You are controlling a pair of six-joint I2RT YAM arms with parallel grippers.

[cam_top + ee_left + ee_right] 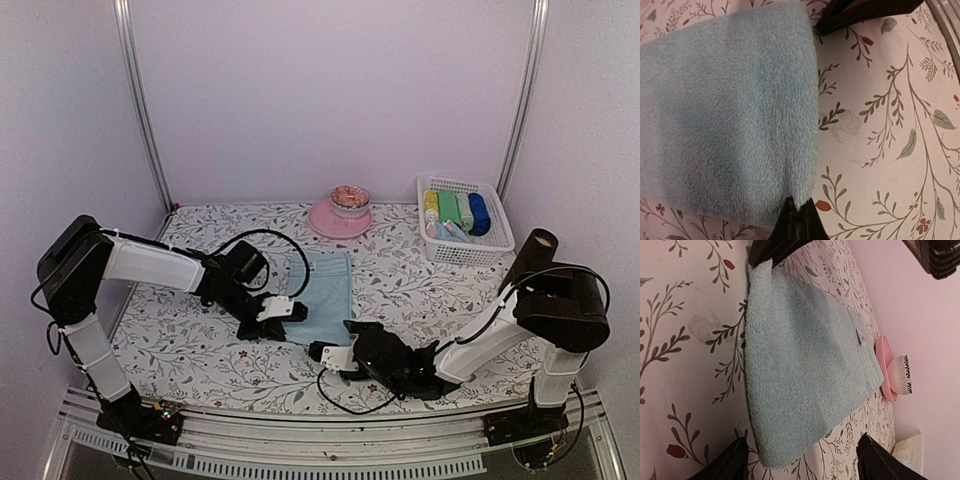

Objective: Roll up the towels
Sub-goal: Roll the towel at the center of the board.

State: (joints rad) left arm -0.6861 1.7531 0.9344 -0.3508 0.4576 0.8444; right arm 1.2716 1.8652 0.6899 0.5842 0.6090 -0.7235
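Note:
One pale blue towel (pixel 325 290) lies flat on the flowered table, short edge toward the arms. My left gripper (pixel 288 312) is shut on its near left corner; in the left wrist view the dark fingertips (pixel 799 212) pinch the fleecy towel (pixel 730 110). My right gripper (pixel 335 342) is at the near right corner, open. In the right wrist view its jaws stand wide apart, with that corner of the towel (pixel 805 365) lying between the fingers (pixel 732 462) and touching neither. The right gripper (pixel 802 462) is low over the table.
A pink plate (pixel 325 222) carrying a small bowl (pixel 350 198) stands behind the towel. At the back right, a white basket (pixel 465 250) holds rolled cloths in yellow, green and blue. Lilac walls close in the table on three sides.

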